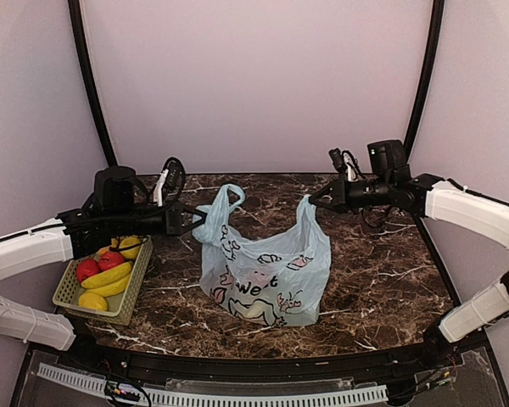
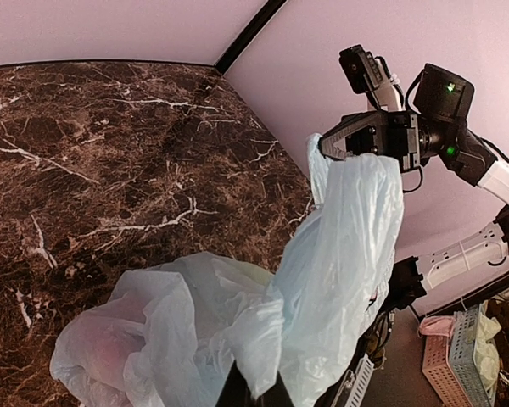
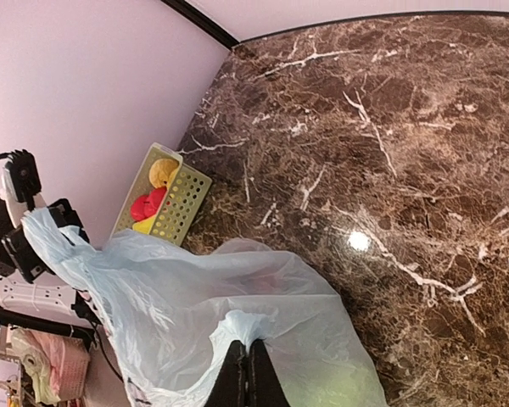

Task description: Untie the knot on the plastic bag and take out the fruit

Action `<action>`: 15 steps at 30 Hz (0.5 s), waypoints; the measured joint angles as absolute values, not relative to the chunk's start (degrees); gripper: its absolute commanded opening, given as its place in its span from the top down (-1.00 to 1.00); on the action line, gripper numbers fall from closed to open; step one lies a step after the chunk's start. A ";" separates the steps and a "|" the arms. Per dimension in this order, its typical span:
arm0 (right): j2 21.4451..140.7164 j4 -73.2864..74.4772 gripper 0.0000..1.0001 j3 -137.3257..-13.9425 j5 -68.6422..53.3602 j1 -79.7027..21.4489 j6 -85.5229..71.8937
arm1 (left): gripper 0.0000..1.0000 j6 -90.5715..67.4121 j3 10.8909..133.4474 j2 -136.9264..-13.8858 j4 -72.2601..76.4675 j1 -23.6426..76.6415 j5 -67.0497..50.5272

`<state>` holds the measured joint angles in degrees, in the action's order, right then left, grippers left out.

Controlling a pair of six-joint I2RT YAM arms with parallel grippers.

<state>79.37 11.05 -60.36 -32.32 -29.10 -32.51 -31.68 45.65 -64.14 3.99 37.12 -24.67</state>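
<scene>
You've got the knot undone, judging by your left gripper and right gripper each pinching a separate handle of the bag mid-table, its fruit not yet out.

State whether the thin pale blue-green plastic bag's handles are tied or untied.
Untied: left gripper and right gripper each pinch one handle of the bag, held apart, unjoined.
</scene>
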 measured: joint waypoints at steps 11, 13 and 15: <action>71.37 9.78 1.00 -77.34 -38.57 -25.15 -34.63 | 0.98 -27.09 61.58 -68.29 -2.02 36.51 -20.67; 69.17 8.86 1.00 -78.41 -39.88 -25.15 -35.03 | 0.98 -26.94 62.74 -68.47 -2.17 36.47 -19.31; 67.05 7.84 1.00 -78.28 -41.19 -25.17 -35.48 | 0.99 -26.98 62.74 -68.47 -2.02 36.47 -18.37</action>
<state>67.05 7.84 -78.28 -41.19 -25.17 -35.48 -26.98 62.74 -68.47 -2.02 36.47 -18.37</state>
